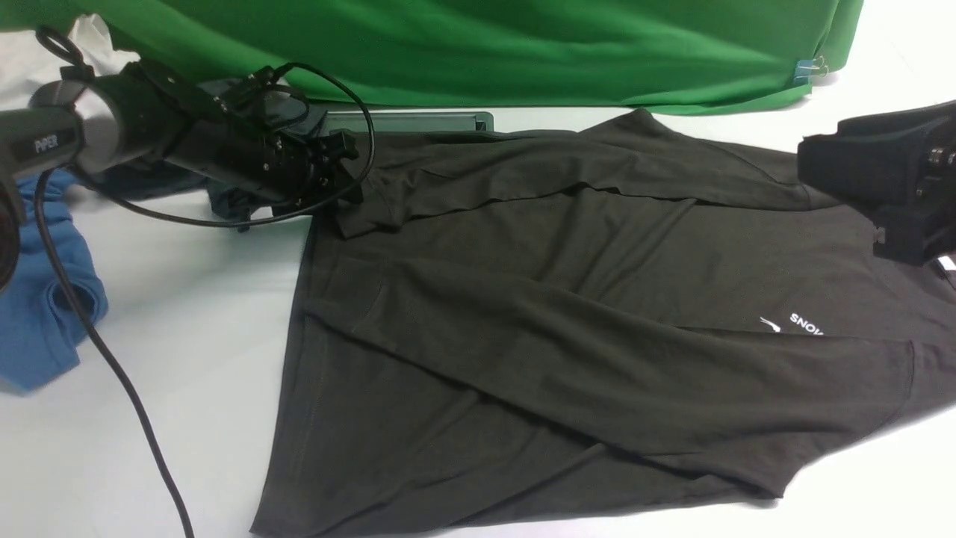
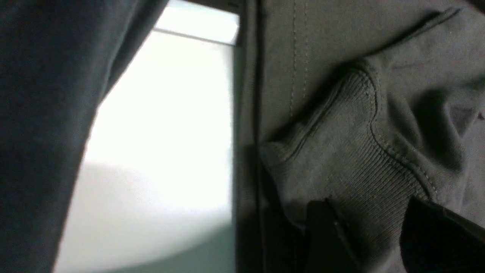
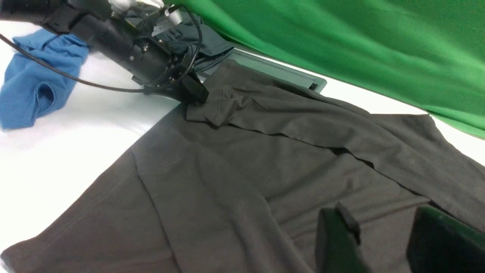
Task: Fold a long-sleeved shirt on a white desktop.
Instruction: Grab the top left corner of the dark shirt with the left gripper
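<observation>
The long-sleeved shirt (image 1: 560, 314) lies spread on the white desktop (image 1: 187, 314), dark olive-brown, with white chest lettering near the right side. One sleeve lies folded across its far edge. My left gripper (image 1: 347, 198) is at that sleeve's ribbed cuff (image 2: 352, 151). In the left wrist view its fingers (image 2: 369, 206) stand apart on either side of the cuff, and the ribbed cloth lies in folds between them. My right gripper (image 1: 885, 239) hovers over the shirt's collar end. Its jaws (image 3: 379, 216) are open with only the shirt (image 3: 246, 159) showing below them.
A blue garment (image 1: 37, 299) lies at the left edge. A charcoal garment (image 1: 149, 183) sits under the left arm. The grey cable hatch (image 1: 418, 121) is behind the shirt, below the green backdrop (image 1: 485, 52). A black cable (image 1: 112, 366) trails over the desktop's left part.
</observation>
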